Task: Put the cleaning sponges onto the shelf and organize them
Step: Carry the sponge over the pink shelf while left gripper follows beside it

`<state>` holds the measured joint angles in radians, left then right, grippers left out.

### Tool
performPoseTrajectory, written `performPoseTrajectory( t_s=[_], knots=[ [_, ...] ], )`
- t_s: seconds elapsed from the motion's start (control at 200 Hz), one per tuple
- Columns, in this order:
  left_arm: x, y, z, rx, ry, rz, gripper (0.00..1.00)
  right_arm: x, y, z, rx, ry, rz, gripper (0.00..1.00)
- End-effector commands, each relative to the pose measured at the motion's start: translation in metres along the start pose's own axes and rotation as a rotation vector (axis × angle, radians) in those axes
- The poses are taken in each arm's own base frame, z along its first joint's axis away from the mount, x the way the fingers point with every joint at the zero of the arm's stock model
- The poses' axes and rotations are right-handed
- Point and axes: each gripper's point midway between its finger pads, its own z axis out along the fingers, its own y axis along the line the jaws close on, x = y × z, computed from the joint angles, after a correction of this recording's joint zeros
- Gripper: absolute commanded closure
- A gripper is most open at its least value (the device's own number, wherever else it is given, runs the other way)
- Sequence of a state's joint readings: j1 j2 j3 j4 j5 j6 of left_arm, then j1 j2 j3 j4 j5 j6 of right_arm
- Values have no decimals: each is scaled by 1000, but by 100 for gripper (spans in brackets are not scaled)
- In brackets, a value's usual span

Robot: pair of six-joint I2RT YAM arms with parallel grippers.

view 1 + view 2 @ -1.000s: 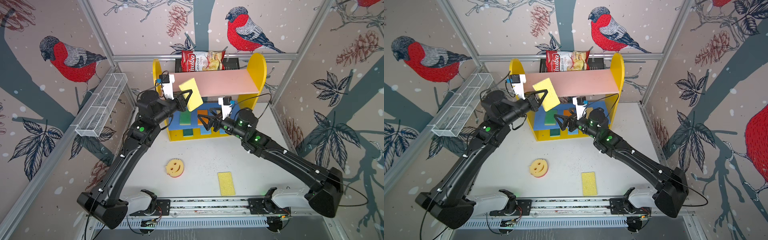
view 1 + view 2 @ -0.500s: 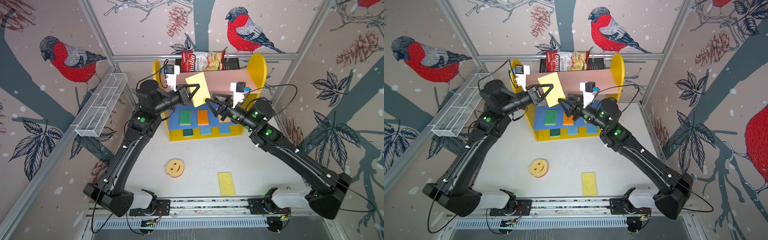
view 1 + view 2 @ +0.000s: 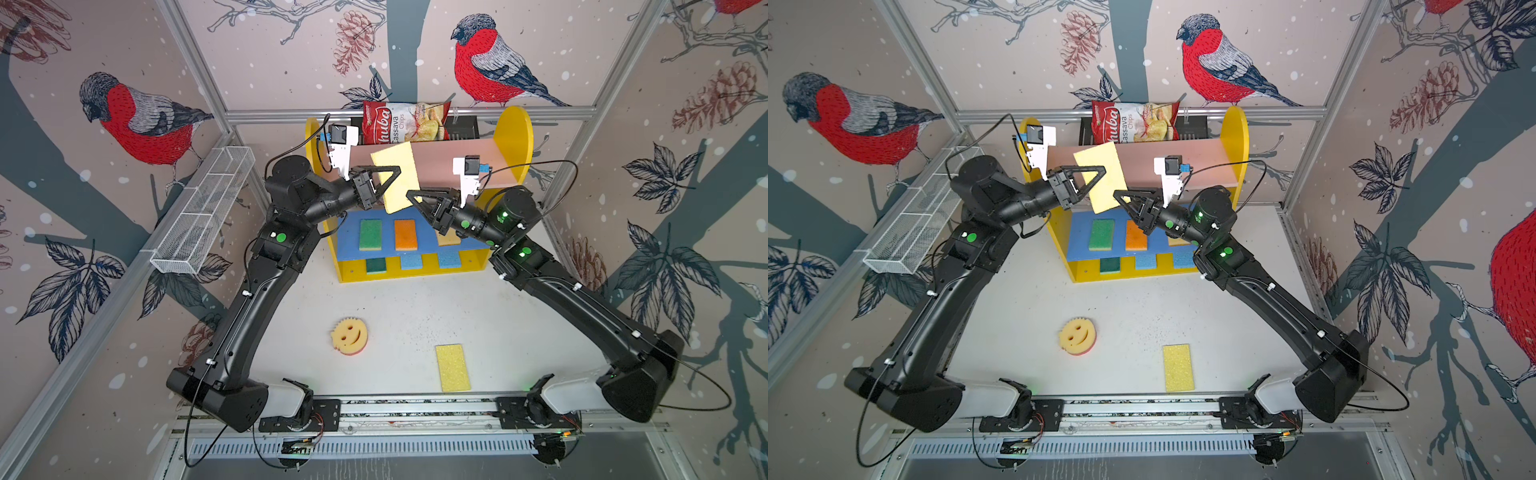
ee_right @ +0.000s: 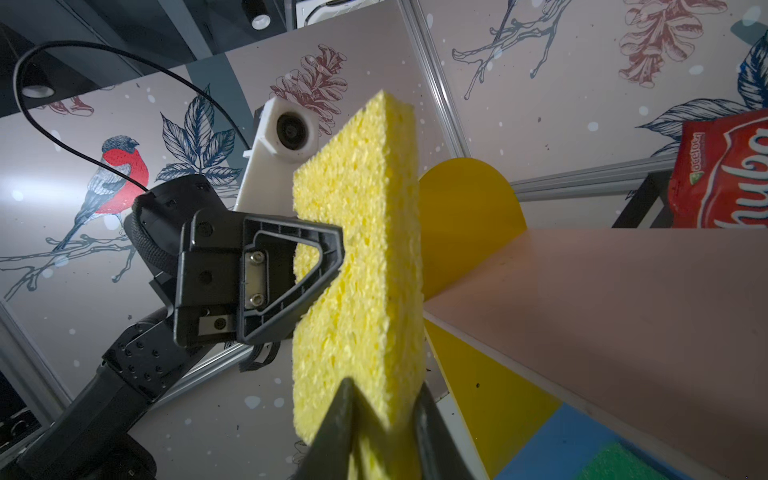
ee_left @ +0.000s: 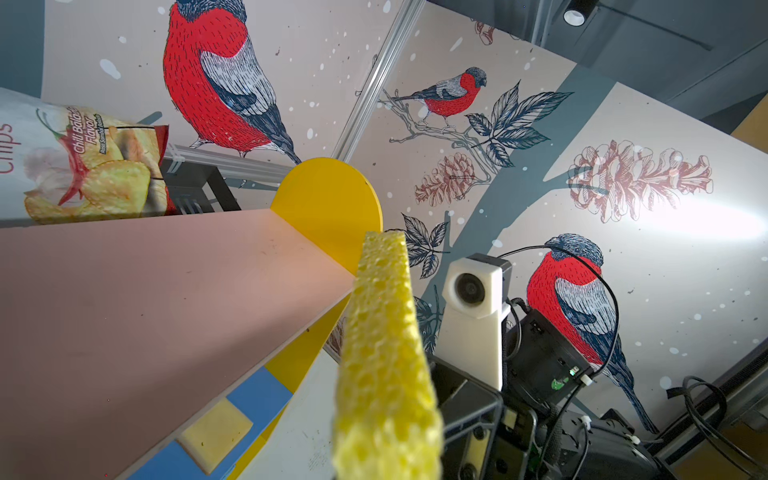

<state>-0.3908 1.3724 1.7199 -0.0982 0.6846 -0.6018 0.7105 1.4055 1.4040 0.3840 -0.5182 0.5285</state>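
Upper centre: left pincer (image 3: 394, 178) clenched yellow sponge (image 3: 400, 154) upright; right pincer (image 3: 412, 197) gripped its lower corner (likely handover, to lay it flat on shelf (image 3: 434, 160)).

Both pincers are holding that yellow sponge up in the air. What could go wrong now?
1. The left pincer and right pincer both clamp the yellow sponge. If they pull apart, it could tear or drop.
2. It stands on edge near the front edge of the pink top board, so it might land tilted or slide off.
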Motion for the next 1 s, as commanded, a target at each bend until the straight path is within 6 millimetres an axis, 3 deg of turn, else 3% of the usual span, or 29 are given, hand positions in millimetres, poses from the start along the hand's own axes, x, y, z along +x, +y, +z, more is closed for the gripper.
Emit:
performPoseTrajectory(
  t_s=[0.0, 0.05, 0.115, 0.34, 0.47, 0.535, 0.85, 0.996],
  knots=[
    [-11, 8, -5, -47, -34, 30, 100, -7, 8, 1, -48, -25, 5, 91],
    [-14, 18, -8, -93, -50, 26, 98, -7, 5, 2, -38, -29, 7, 96],
    [-18, 28, -12, -157, -72, 30, 86, -7, 3, 4, -34, -30, 8, 100],
    [-24, 46, -25, -270, -162, 9, 59, -8, -2, 14, -34, -29, 13, 100],
    [-28, 54, -36, -344, -206, 13, 28, -6, -7, 21, -33, -33, 17, 100],
    [-34, 58, -44, -399, -235, 29, 18, -4, -9, 25, -32, -31, 23, 100],
    [-67, 68, -98, -688, -403, 145, 11, 10, -18, 58, 7, -1, 31, 100],
    [-73, 65, -107, -726, -412, 190, 11, 18, -20, 81, 29, 20, 35, 100]
  ],
)
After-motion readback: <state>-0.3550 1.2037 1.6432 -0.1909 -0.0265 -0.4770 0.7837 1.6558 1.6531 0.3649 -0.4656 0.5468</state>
